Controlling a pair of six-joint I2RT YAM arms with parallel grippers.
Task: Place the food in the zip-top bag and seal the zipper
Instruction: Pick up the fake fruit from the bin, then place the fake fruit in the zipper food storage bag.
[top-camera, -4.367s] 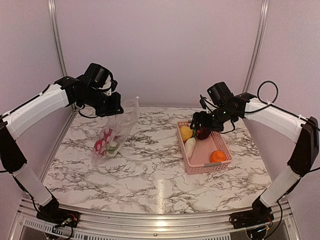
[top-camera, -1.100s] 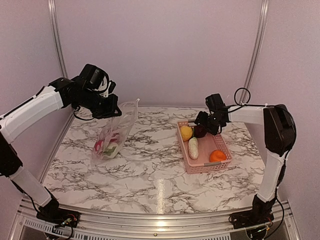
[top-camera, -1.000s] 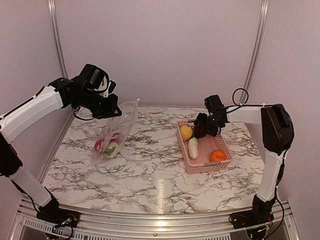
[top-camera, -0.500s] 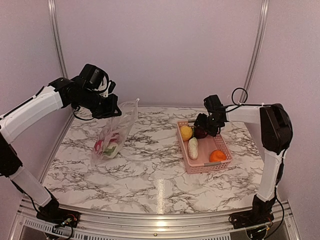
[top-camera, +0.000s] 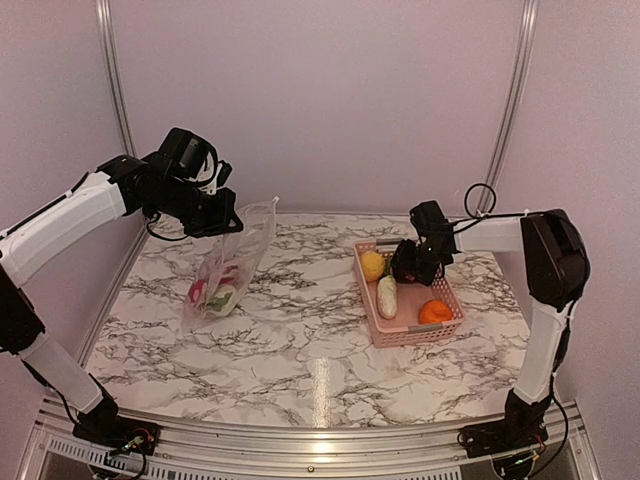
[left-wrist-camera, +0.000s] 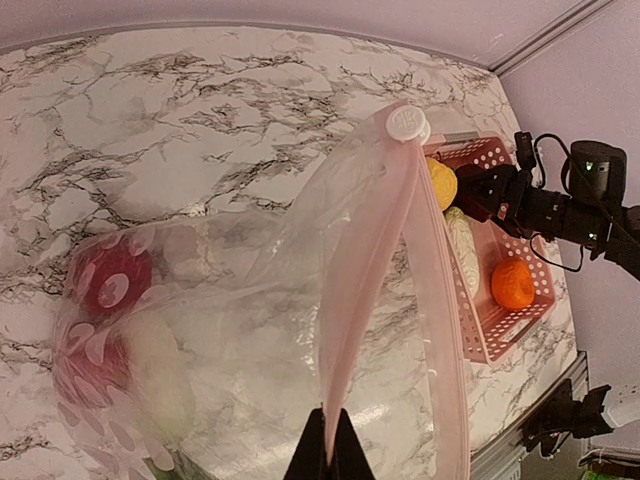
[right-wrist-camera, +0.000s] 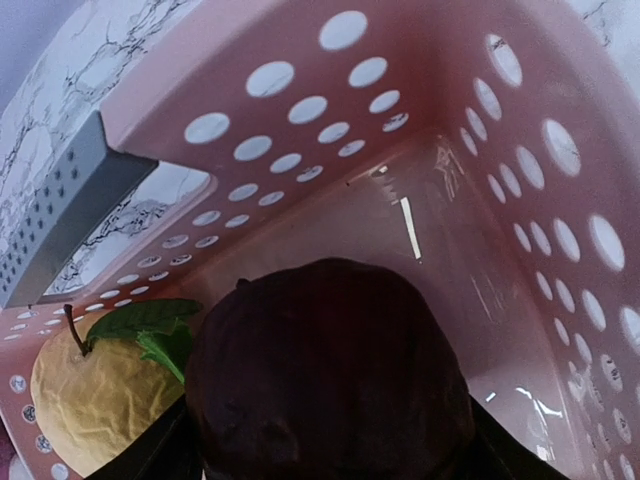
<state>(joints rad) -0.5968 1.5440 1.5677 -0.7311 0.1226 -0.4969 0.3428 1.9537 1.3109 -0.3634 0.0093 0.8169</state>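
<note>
My left gripper (top-camera: 222, 222) is shut on the mouth edge of the zip-top bag (top-camera: 235, 262) and holds it up over the left of the table. In the left wrist view my left gripper (left-wrist-camera: 328, 445) pinches the pinkish zipper (left-wrist-camera: 370, 260). Red fruits (left-wrist-camera: 105, 290) and a white one lie inside the bag (left-wrist-camera: 260, 330). My right gripper (top-camera: 408, 268) is down in the pink basket (top-camera: 400, 335). In the right wrist view my right gripper (right-wrist-camera: 325, 440) has a finger on each side of the dark maroon fruit (right-wrist-camera: 325, 370).
In the basket lie a yellow fruit (top-camera: 372, 265) with a green leaf (right-wrist-camera: 150, 325), a white oblong one (top-camera: 386, 296) and an orange one (top-camera: 434, 312). The basket wall (right-wrist-camera: 300, 90) is close around my right gripper. Metal frame posts stand at the back corners.
My right gripper has dropped from the basket's back edge onto the maroon fruit, which it now covers in the top view. The left arm and bag have held still over the last second.
</note>
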